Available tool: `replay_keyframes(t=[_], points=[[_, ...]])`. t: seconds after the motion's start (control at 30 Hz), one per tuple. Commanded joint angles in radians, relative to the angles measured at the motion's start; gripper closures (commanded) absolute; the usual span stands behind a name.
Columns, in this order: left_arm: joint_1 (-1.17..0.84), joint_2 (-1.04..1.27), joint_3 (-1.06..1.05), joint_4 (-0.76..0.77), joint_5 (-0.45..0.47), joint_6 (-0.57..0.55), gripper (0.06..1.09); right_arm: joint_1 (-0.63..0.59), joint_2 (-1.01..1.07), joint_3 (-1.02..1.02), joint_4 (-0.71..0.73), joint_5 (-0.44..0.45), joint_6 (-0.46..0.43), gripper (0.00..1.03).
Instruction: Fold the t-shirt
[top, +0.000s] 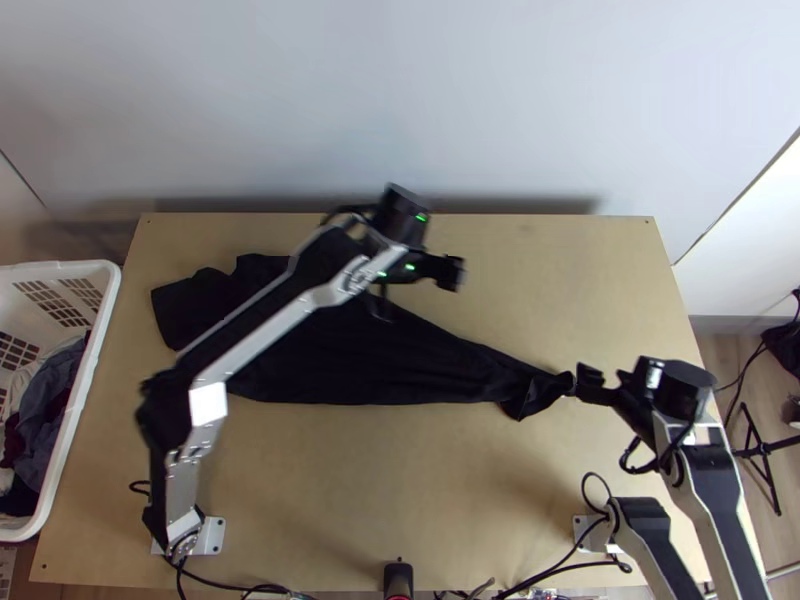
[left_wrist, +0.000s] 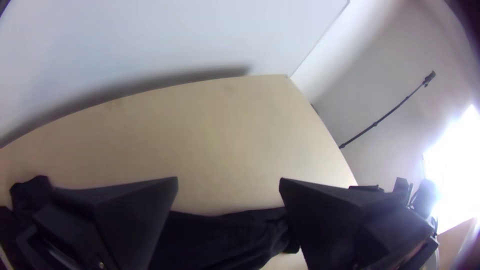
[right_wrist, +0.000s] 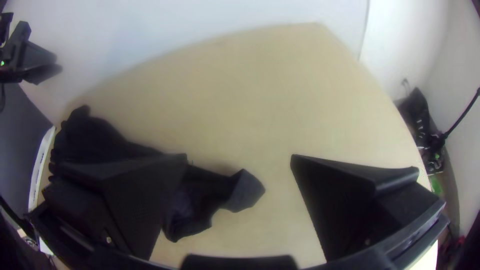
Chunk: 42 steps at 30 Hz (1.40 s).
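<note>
A black t-shirt (top: 370, 370) stretches rumpled across the table (top: 400, 490), upper left to centre right. The left arm (top: 270, 338) slants up from lower left over it, hand (top: 420, 290) at upper centre, fingers apart. From lower right, the right arm (top: 715, 490) angles its open-fingered hand (top: 608, 380) toward the shirt's narrow end.

A black t-shirt (top: 380, 370) lies loosely bunched across the table (top: 400, 480), narrowing toward the right gripper (top: 614, 382). The left gripper (top: 413, 286), blurred, seems to hang above its far edge. A white basket (top: 60, 270) holds clothes (top: 48, 400).
</note>
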Motion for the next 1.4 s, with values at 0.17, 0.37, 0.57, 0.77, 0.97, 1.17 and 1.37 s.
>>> replay_keyframes(t=[0.17,0.37,0.57,0.77,0.97,1.17,1.37], points=[[0.141,-0.212,-0.216,-0.034,-0.031,0.055,0.10,0.156,0.358,-0.033,0.175,-0.018,0.056,0.07],[0.153,-0.258,-0.260,-0.029,-0.040,0.056,0.10,0.153,0.443,-0.059,0.217,-0.018,0.047,0.07],[0.171,-0.288,-0.290,-0.029,-0.040,0.056,0.10,0.161,0.456,-0.061,0.221,-0.016,0.044,0.07],[0.187,-0.334,-0.331,-0.024,-0.040,0.053,0.10,0.050,0.387,-0.044,0.183,-0.016,-0.048,0.07],[0.195,-0.364,-0.369,-0.021,-0.040,0.052,0.10,0.029,0.249,-0.012,0.057,-0.016,-0.071,0.19],[0.191,-0.378,-0.388,-0.020,-0.040,0.053,0.10,0.061,0.232,-0.013,0.007,-0.018,-0.053,0.18],[0.205,-0.406,-0.434,-0.021,-0.040,0.061,0.10,0.101,0.179,-0.032,-0.032,-0.016,-0.042,0.14]])
